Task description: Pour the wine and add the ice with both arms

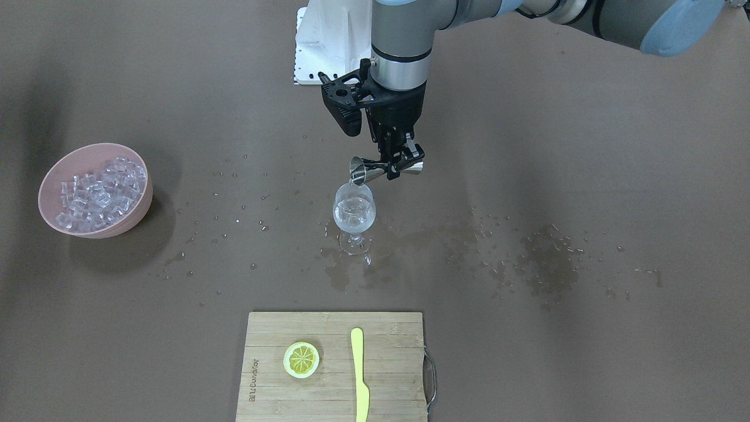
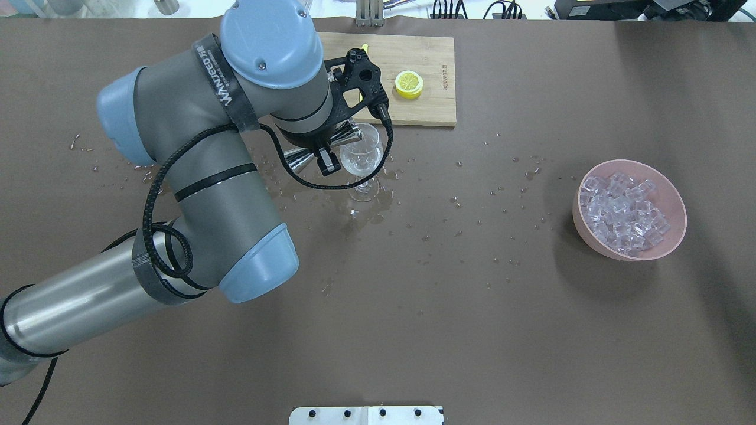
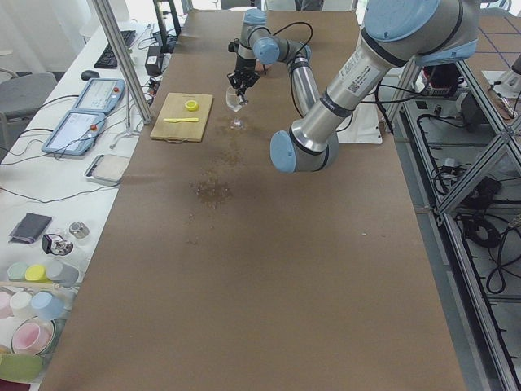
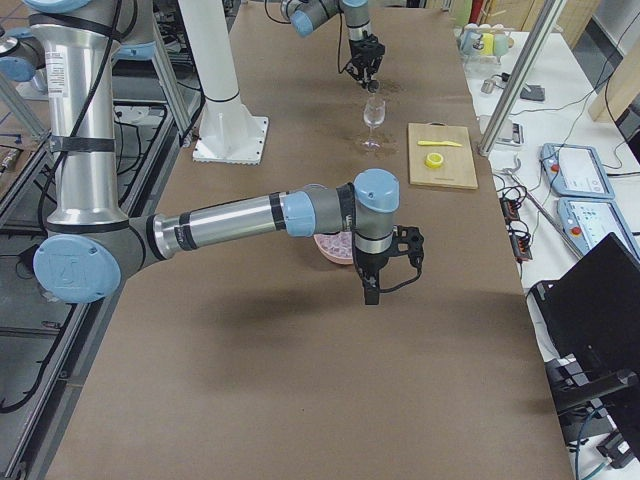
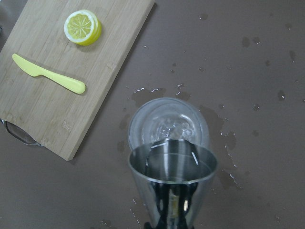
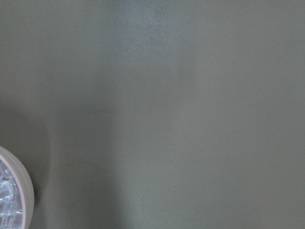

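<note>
The left arm (image 3: 326, 102) bends at its pale blue elbow and reaches along the brown table (image 3: 244, 285), its gripper (image 3: 242, 81) poised just above a wine glass (image 3: 235, 102). Near the glass lies a wooden board (image 3: 167, 130) bearing a lemon slice (image 3: 191, 104) and a yellow knife (image 3: 181, 120)

Bamboo cutting board (image 1: 392, 363) is sitting on the brown table (image 1: 586, 146) at the operators' edge, its metal handle (image 1: 430, 378) facing the robot's left. A lemon slice (image 1: 302, 359) is lying flat on the board. A yellow plastic knife (image 1: 359, 375) is lying beside it, not touching. Droplets and damp patches (image 1: 545, 264) are spreading across the table's middle. A white base plate (image 1: 328, 41) is sitting at the robot's edge.
</note>
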You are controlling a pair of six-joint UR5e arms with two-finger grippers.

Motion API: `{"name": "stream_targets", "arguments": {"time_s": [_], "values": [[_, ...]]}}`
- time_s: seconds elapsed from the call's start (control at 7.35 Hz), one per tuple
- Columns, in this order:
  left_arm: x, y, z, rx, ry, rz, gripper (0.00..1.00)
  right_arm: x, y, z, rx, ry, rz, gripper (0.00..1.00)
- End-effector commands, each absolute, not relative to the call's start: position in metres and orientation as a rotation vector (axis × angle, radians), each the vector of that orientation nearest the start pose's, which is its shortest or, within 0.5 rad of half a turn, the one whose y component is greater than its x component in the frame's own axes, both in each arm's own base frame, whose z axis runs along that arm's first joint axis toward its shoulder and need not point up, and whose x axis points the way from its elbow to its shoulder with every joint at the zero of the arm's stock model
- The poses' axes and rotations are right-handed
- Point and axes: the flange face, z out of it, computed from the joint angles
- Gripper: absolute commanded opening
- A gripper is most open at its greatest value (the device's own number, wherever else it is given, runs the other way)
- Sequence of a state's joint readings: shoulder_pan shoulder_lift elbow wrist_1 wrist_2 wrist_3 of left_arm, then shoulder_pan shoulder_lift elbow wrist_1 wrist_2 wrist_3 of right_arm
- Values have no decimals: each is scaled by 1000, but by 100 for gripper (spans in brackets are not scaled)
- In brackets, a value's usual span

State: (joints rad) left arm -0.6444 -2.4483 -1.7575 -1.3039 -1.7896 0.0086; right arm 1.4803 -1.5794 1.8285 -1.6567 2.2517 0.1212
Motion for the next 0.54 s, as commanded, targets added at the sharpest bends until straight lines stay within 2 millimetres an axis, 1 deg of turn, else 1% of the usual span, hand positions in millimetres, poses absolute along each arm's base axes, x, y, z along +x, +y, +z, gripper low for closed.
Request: {"name": "stream_targets", "arguments": {"time_s": [0.0,0.14,0.27,0.41], "values": [[455,-488,80,630,481,991,0,26,-492,551,84,-692,-26,100],[452,-488,64,619,443,993,0,26,-492,551,84,-692,-26,100],[450,-487,56,600,414,991,0,26,-491,551,83,-697,-26,100],[454,-492,59,598,376,984,0,26,-491,551,83,-697,-26,100]]}}
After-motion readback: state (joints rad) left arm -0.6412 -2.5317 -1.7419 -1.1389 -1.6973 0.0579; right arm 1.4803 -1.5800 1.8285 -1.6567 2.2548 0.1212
